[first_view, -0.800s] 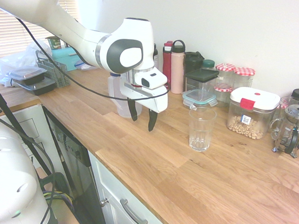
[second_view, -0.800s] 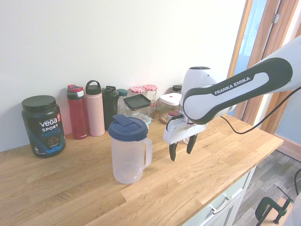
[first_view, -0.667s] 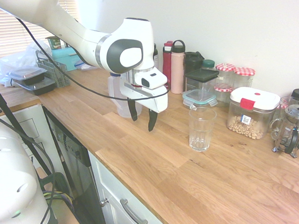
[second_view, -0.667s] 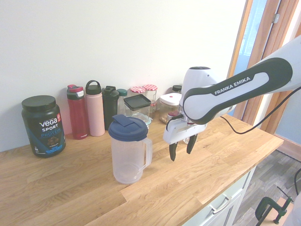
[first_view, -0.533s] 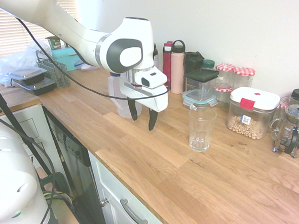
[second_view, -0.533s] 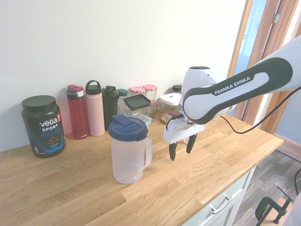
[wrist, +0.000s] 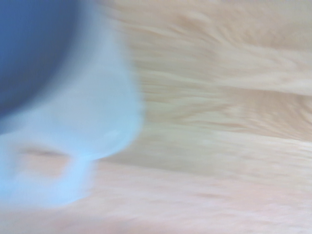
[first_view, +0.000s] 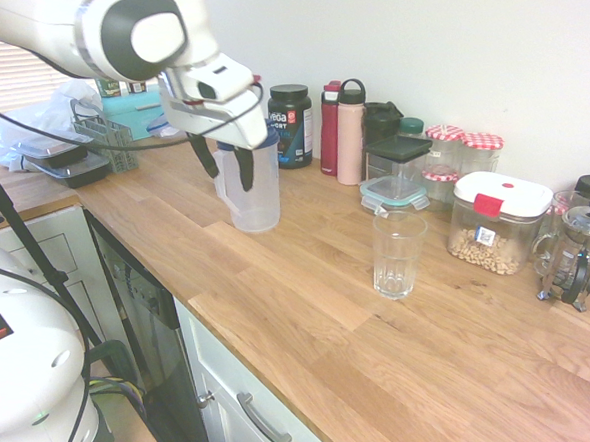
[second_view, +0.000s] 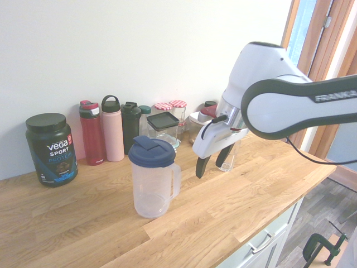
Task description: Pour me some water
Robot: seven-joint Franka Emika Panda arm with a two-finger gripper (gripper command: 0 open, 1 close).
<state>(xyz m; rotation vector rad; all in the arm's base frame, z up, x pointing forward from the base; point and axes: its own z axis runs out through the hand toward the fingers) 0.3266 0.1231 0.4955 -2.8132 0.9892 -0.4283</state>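
Note:
The tall translucent jug (second_view: 150, 187) with a dark blue lid (second_view: 152, 151) stands upright on the wooden counter (second_view: 234, 206). Its handle (second_view: 175, 181) faces my gripper. Any water in it is too faint to make out. My gripper (second_view: 212, 162) hangs open and empty just beside the handle, a short gap away. In the first exterior view the gripper (first_view: 224, 163) overlaps the jug (first_view: 256, 193). The ribbed clear glass (first_view: 397, 253) stands empty further along the counter. The wrist view shows the jug (wrist: 78, 122) and its lid (wrist: 34, 44) as a close blur.
Along the wall stand a black protein tub (second_view: 50, 149), red (second_view: 91, 133) and pink (second_view: 112, 128) bottles, jars and lidded containers (first_view: 497, 221), and a French press (first_view: 577, 249). Stacked trays (first_view: 66, 157) sit at the counter's far end. The counter edge (first_view: 285, 382) drops to cabinets.
The arm has swung away from the glass toward the jug; the open gripper now hangs right beside the jug's handle. Jug and glass have not moved.

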